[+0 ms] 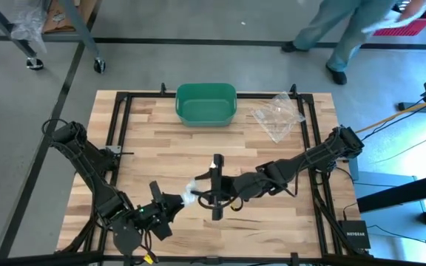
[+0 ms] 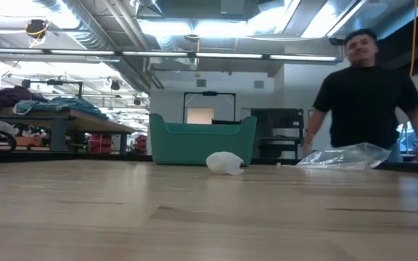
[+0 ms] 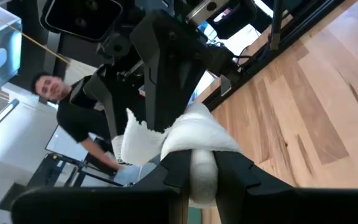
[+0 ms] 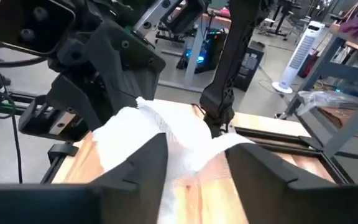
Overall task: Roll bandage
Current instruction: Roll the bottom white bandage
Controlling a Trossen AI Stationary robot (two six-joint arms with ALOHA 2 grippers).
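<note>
High view: both dark grippers meet over the front-middle of the pale wooden plank table, the soft white gauze bandage between them, well apart from the green plastic bin and the crinkled clear plastic bag. Left wrist view: the left gripper is clenched on the rolled, rounded end. Right wrist view: the right gripper stands released, fingers astride the loose, fuzzy tail. Mid-roll, I'd say; next the right should regrip the tail farther along and wind it.
</note>
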